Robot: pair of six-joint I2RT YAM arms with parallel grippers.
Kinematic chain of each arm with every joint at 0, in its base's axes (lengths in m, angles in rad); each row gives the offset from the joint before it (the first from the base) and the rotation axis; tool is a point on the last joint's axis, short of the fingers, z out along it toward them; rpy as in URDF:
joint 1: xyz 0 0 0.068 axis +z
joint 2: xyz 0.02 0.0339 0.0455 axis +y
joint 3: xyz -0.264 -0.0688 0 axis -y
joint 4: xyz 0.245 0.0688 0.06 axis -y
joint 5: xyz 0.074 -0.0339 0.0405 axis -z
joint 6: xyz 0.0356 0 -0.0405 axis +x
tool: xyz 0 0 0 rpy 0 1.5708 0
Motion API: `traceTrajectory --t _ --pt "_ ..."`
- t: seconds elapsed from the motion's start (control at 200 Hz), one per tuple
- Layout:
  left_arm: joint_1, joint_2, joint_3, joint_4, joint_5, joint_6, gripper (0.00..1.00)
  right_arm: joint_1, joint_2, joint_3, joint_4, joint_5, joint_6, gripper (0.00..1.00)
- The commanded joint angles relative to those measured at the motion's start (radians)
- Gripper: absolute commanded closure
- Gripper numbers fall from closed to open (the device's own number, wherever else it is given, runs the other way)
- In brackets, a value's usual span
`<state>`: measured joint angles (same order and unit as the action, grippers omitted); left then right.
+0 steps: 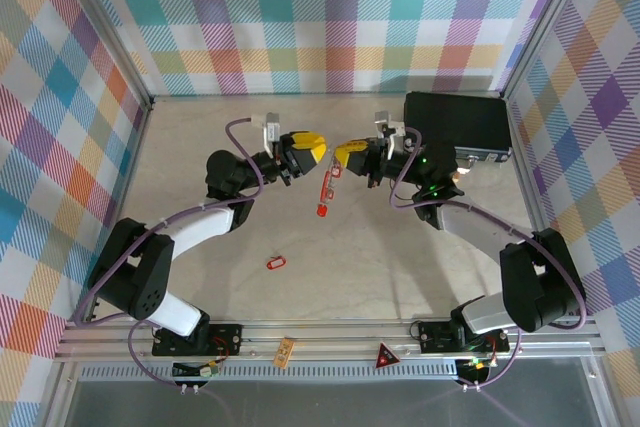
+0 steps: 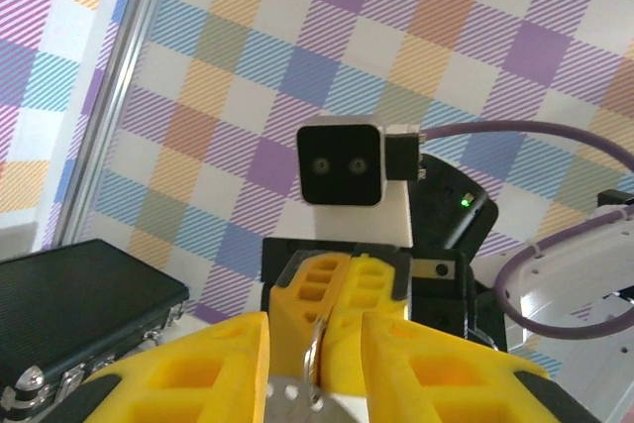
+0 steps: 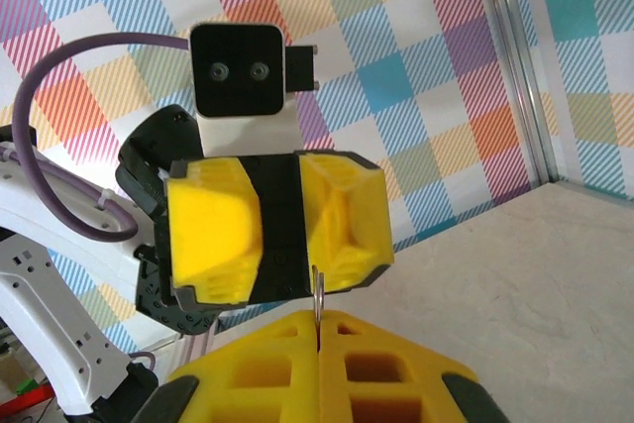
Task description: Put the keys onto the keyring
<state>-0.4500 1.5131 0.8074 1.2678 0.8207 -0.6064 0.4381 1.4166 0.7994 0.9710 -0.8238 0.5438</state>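
My right gripper (image 1: 343, 155) is shut on the thin metal keyring (image 3: 319, 289), which sticks up from between its yellow fingertips (image 3: 297, 339). My left gripper (image 1: 315, 150) faces it tip to tip, its jaws apart on either side of the keyring (image 2: 314, 349) without pinching it. In the left wrist view my left gripper (image 2: 315, 329) shows as two yellow fingers (image 2: 208, 364) with the right gripper's shut tips beyond them. Red keys (image 1: 326, 185) hang below the two grippers, one lower down (image 1: 322, 211). Another red key (image 1: 277, 263) lies loose on the table, nearer the bases.
A black case (image 1: 457, 125) sits at the back right, close behind the right arm. A small card (image 1: 284, 351) and a red triangle (image 1: 386, 355) lie on the front rail. Checked walls enclose the table on three sides.
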Motion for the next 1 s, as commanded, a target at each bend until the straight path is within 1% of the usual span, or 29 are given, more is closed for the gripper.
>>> traceTrajectory --t 0.0,0.27,0.445,0.755,0.995 --pt "-0.004 0.012 0.029 0.056 0.045 -0.022 0.7 0.004 0.001 0.02 0.066 -0.023 0.019 1.0" --pt "-0.004 0.032 0.029 0.009 0.036 0.023 0.72 0.005 -0.017 0.021 0.052 -0.025 0.012 1.0" --pt "-0.006 0.049 0.038 0.042 0.059 -0.002 0.73 0.005 -0.016 0.033 0.037 -0.041 0.007 1.0" --pt "-0.013 0.061 0.048 0.039 0.096 -0.002 0.8 0.009 -0.002 0.046 0.033 -0.055 0.011 1.0" --pt "-0.018 0.07 0.049 0.039 0.123 -0.004 0.81 0.009 -0.004 0.045 0.034 -0.047 0.011 1.0"
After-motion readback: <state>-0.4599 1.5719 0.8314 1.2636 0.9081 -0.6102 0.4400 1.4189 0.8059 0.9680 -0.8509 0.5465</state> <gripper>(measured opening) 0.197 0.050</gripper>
